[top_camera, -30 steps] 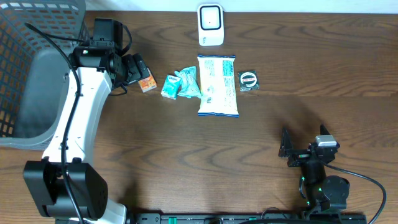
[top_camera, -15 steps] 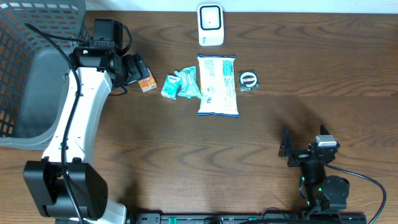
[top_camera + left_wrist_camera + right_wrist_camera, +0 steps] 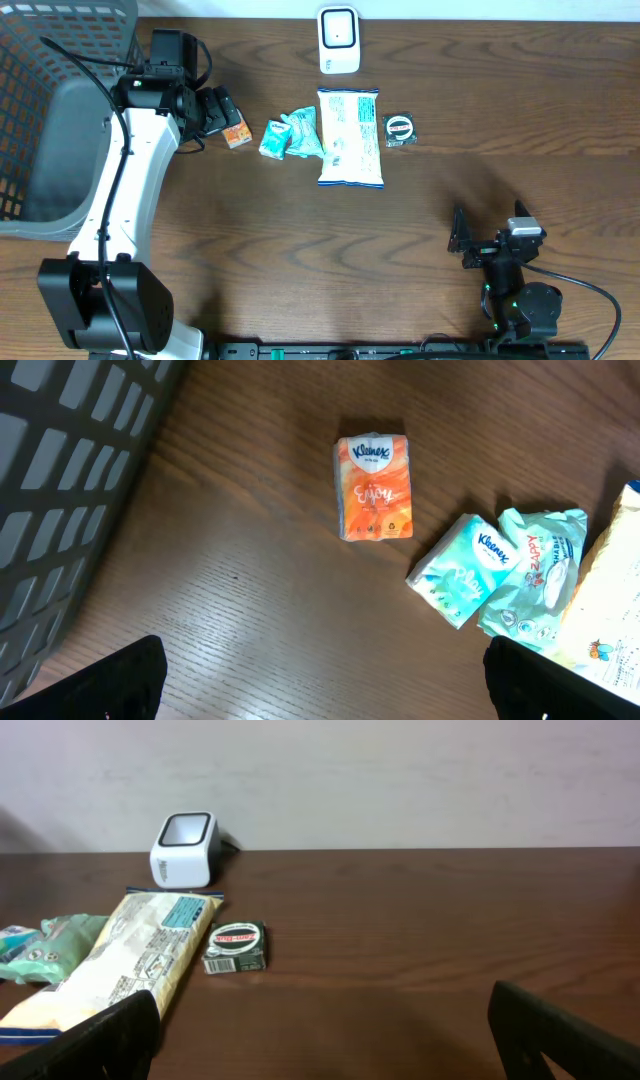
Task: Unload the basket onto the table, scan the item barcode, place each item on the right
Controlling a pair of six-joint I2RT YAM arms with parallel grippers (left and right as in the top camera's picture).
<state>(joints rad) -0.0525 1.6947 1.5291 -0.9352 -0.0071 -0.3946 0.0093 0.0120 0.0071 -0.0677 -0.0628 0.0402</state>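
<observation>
Several items lie in a row on the wooden table: an orange tissue pack (image 3: 237,133) (image 3: 375,487), two teal tissue packs (image 3: 275,139) (image 3: 306,133), a long white and yellow bag (image 3: 350,137) (image 3: 110,970) and a small dark green box (image 3: 399,129) (image 3: 235,947). Behind them at the far edge stands the white barcode scanner (image 3: 339,40) (image 3: 184,847). My left gripper (image 3: 218,110) (image 3: 325,690) hovers open just left of the orange pack, holding nothing. Near the front right, my right gripper (image 3: 461,241) (image 3: 325,1045) rests open and empty, facing the items.
A grey mesh basket (image 3: 60,110) (image 3: 60,480) fills the left end of the table beside the left arm. A pale wall runs behind the scanner in the right wrist view.
</observation>
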